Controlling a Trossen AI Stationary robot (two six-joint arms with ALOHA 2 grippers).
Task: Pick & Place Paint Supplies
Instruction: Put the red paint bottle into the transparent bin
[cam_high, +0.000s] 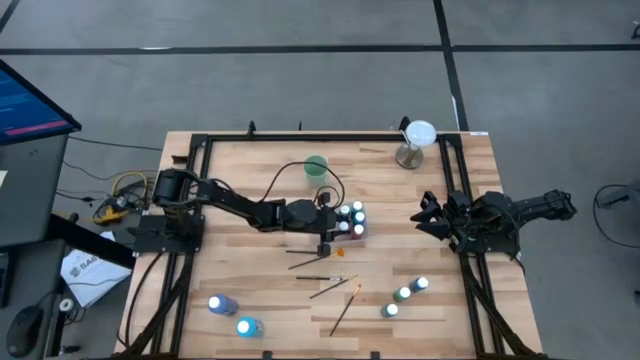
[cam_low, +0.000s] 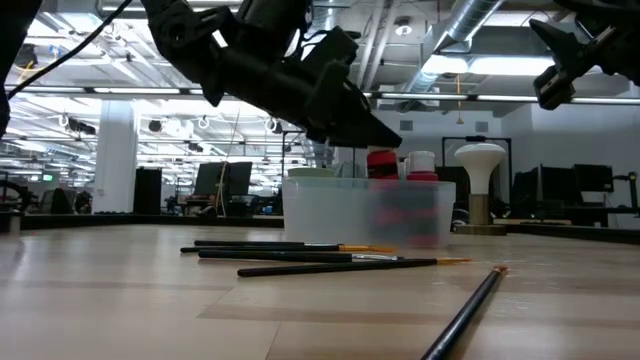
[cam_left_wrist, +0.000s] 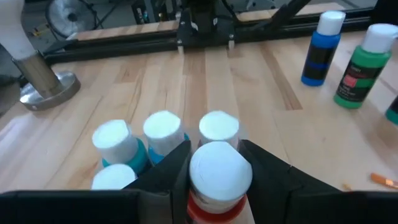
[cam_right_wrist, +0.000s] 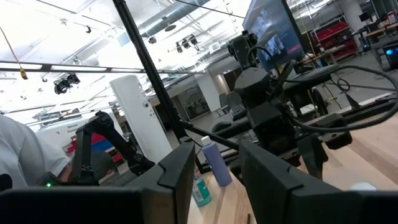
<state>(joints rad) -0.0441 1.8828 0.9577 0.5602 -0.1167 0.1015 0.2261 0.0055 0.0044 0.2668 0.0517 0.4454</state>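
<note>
My left gripper (cam_high: 338, 222) hangs over the clear tray (cam_low: 300, 212) at mid-table and is shut on a red paint bottle (cam_left_wrist: 219, 180) with a white cap. Several more white-capped bottles (cam_left_wrist: 163, 129) stand in the tray beside it. A blue bottle (cam_left_wrist: 322, 46) and a green bottle (cam_left_wrist: 364, 62) stand on the table farther off. Three blue and green bottles (cam_high: 403, 294) stand near the right front and two blue ones (cam_high: 232, 315) near the left front. Several paintbrushes (cam_high: 322, 275) lie flat in front of the tray. My right gripper (cam_high: 428, 213) waits partly open, raised at the table's right edge. My left gripper pinches the red bottle between its two fingers (cam_left_wrist: 177, 171), one on each side just below the white cap (cam_left_wrist: 221, 167). It comes from above, slanting from the table's left. The bottle is upright, its top above the tray rim (cam_low: 383, 162); its base is hidden.
A green cup (cam_high: 316, 167) and a white-topped metal stand (cam_high: 415, 142) sit toward the far edge. A black frame (cam_high: 200, 150) runs round the table. One brush (cam_low: 470, 310) lies close to the low camera. Bare wood lies between the tray and the right arm.
</note>
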